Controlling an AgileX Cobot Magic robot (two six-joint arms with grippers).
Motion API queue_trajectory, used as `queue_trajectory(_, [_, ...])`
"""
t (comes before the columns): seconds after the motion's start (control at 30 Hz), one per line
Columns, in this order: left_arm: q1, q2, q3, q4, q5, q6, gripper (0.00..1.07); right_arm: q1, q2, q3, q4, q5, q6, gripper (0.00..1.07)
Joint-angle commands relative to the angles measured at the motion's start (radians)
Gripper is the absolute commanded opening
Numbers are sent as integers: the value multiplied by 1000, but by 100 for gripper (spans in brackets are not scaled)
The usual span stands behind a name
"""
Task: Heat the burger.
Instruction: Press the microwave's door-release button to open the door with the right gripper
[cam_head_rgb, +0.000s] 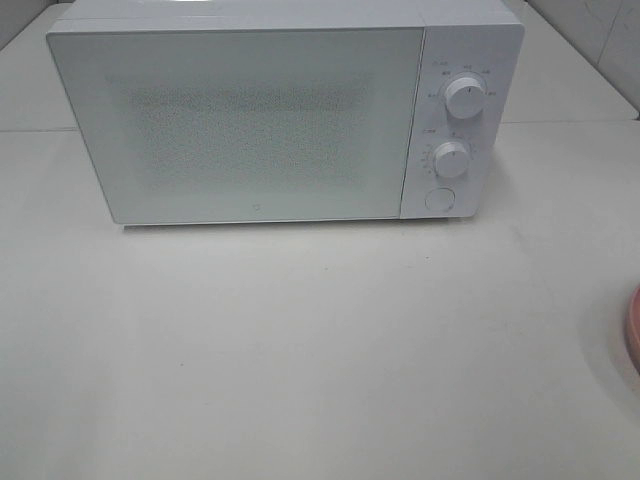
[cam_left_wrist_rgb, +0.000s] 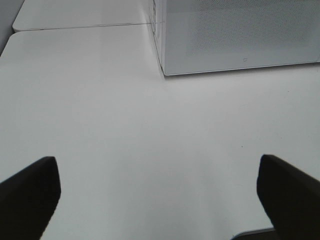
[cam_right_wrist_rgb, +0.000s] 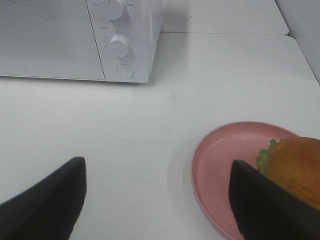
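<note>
The burger (cam_right_wrist_rgb: 297, 167), one, golden-brown bun over green leaf, sits on the one pink plate (cam_right_wrist_rgb: 220, 165) in the right wrist view, the right gripper (cam_right_wrist_rgb: 157, 167) spread wide. Left wrist: left gripper (cam_left_wrist_rgb: 157, 161) spread above the table (cam_left_wrist_rgb: 150, 115). Exterior high: one microwave (cam_head_rgb: 250, 120), upper centre, two knobs (cam_head_rgb: 465, 97).

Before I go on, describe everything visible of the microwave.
The microwave is a white box standing upright on the white table. Its door, with a dotted mesh pattern, is shut. Beside the door, a panel carries two round knobs, one above the other, and a round button below. Only the table touches it.
</note>
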Motion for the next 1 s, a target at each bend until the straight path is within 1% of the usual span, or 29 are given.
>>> queue_trajectory(0.03, [4, -20, -2, -3, -14, -3, 100, 0, -28, 1, -5, -12, 0, 75])
queue_trajectory(0.53, [4, -20, -2, -3, -14, -3, 100, 0, -27, 1, -5, -14, 2, 75])
queue_trajectory(0.7, [4, -20, -2, -3, -14, -3, 100, 0, -27, -13, -5, -31, 2, 79])
queue_trajectory(0.8, [4, -20, -2, -3, -14, -3, 100, 0, -7, -29, -6, -57, 2, 79])
queue_trajectory(1.0, [4, -20, -2, -3, -14, -3, 100, 0, 94, -30, -6, -130, 2, 78])
